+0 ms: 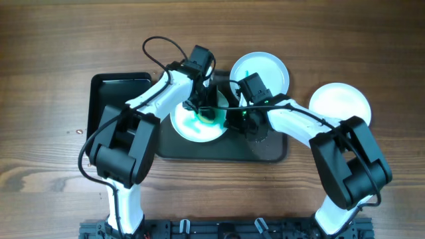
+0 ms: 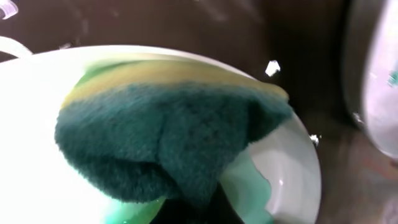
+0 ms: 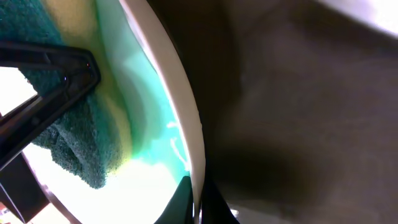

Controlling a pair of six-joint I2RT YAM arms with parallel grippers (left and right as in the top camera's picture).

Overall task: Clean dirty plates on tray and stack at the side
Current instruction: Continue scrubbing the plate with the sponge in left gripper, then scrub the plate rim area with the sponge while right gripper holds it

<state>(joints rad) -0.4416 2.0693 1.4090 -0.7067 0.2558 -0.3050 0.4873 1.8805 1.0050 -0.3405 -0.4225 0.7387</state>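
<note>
A white plate (image 1: 189,129) with teal-green smears lies on the large dark tray (image 1: 219,149). My left gripper (image 1: 202,106) is shut on a green and yellow sponge (image 2: 168,130) and presses it onto this plate (image 2: 292,168). My right gripper (image 1: 234,119) is shut on the plate's right rim (image 3: 183,106), one finger on each side of the rim. The sponge also shows in the right wrist view (image 3: 68,143). A white plate (image 1: 265,70) with a small green smear sits at the tray's back edge. A clean white plate (image 1: 340,103) lies on the table to the right.
A smaller black tray (image 1: 113,99) stands at the left, partly under my left arm. The wooden table (image 1: 53,53) surrounds everything. My left arm's cable loops above the smaller tray's back right corner.
</note>
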